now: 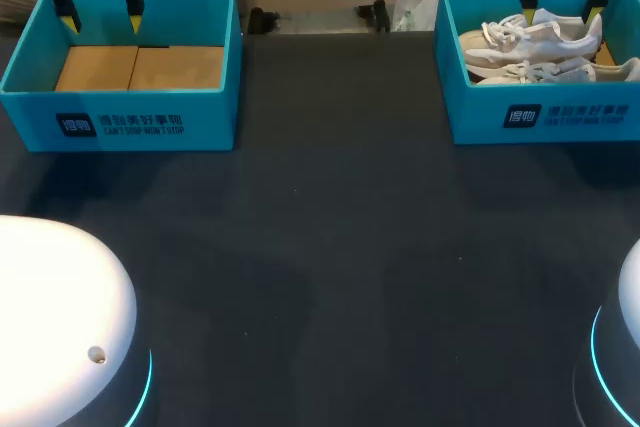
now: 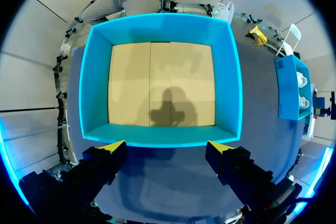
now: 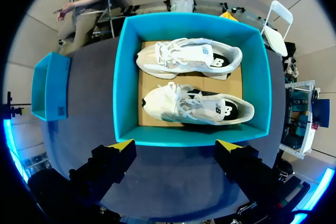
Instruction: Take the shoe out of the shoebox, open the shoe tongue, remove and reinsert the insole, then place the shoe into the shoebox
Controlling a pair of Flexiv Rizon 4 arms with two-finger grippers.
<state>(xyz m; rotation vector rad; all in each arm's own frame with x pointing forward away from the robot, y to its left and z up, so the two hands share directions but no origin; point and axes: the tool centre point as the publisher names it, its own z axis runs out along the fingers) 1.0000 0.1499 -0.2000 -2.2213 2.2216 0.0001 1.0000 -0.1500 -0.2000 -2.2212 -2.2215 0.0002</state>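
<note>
**Starting posture: 2 open grippers above 2 shoeboxes**

The right gripper is hanging over the near wall of the right shoebox, its 2 yellow-tipped fingers standing wide apart and gripping nothing. Inside, 2 white sneakers are lying side by side on the cardboard floor, soles down. The near shoe is sitting closer to the gripper and the far shoe is resting against the box's back wall. Both openings are facing upward, and no shoe has been lifted yet.

The left gripper is likewise spread wide and holding nothing, poised over the near wall of the left shoebox. This box is showing only its bare cardboard floor. Both boxes are standing well apart at the far corners of the dark table.

Judging by appearance, each sneaker is probably light, with a soft, yielding upper over a stiffer sole. Loose laces are likely to snag. The heel collar of the near shoe, or a pinch across its midfoot, is looking like the firmest hold. The insole is probably thin and floppy, needing a grasp at its heel edge.
</note>
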